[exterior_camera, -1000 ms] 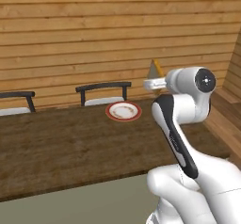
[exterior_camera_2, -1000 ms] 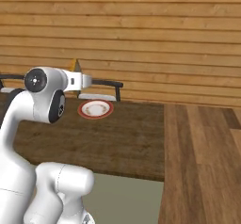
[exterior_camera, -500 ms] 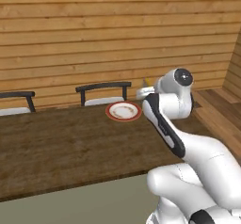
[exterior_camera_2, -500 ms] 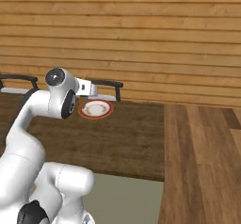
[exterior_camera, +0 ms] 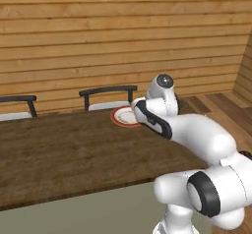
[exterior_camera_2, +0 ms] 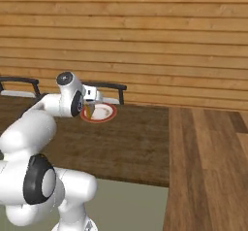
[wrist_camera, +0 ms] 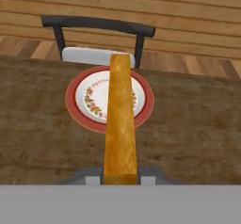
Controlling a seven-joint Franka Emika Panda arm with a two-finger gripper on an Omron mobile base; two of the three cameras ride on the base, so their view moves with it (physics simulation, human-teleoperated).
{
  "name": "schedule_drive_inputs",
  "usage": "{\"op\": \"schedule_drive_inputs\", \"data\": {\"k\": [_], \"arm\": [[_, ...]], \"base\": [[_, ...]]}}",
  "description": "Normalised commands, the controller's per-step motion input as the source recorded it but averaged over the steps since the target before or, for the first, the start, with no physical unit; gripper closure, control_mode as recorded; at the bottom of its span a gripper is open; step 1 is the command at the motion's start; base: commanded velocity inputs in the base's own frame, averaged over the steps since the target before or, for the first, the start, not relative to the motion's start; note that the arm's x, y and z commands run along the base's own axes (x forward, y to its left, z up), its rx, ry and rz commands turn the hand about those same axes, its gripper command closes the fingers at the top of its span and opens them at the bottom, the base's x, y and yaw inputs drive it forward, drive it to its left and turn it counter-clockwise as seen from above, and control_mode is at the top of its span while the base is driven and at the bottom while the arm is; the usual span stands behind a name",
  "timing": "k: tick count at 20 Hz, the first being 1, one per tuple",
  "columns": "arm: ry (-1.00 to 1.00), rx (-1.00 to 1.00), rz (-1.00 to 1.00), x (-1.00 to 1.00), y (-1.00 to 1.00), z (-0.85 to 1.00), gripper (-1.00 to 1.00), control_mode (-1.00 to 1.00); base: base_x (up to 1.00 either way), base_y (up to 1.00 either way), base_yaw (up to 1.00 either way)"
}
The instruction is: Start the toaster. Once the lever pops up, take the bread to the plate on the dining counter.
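Observation:
My gripper (wrist_camera: 120, 175) is shut on the bread (wrist_camera: 120, 119), a tan slice seen edge-on with its crust toward the camera. The slice hangs upright just above the plate (wrist_camera: 77, 98), which has a reddish-orange rim and a pale flowered centre. The plate lies on the dark wood-grain dining counter (wrist_camera: 197, 124) near its far edge. From the right base view the gripper (exterior_camera_2: 89, 105) holds the bread (exterior_camera_2: 90, 111) at the plate's (exterior_camera_2: 104, 113) left side. In the left base view my forearm covers part of the plate (exterior_camera: 120, 116). The toaster and its lever are out of view.
A black-backed chair (wrist_camera: 99, 25) with a pale seat stands right behind the plate, and a second chair (exterior_camera: 17, 100) is further left. A plank wall runs behind them. The dining counter (exterior_camera: 59, 149) stretches left, and bare wood floor (exterior_camera_2: 208, 157) lies to its right.
The arm has stretched forward and come down, carrying the bread from high above the counter to just over the plate. Plate and chairs have not moved.

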Motion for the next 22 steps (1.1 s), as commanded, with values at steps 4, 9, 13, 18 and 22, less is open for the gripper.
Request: {"op": "schedule_drive_inputs", "data": {"k": [4,9,13,18,22], "arm": [[0.0,-0.26,0.0,0.61,0.28,-0.29,1.0,-1.0],[0.0,-0.21,0.0,0.55,0.08,-0.2,1.0,-1.0],[0.0,-0.05,0.0,0.41,0.0,-0.23,1.0,-1.0],[0.0,0.0,0.0,0.41,0.0,-0.24,1.0,-1.0],[0.0,0.0,0.0,0.45,0.0,-0.19,1.0,-1.0]], "base": [[0.0,0.0,0.0],[0.0,0.0,0.0],[0.0,0.0,0.0],[0.0,0.0,0.0],[0.0,0.0,0.0]]}}
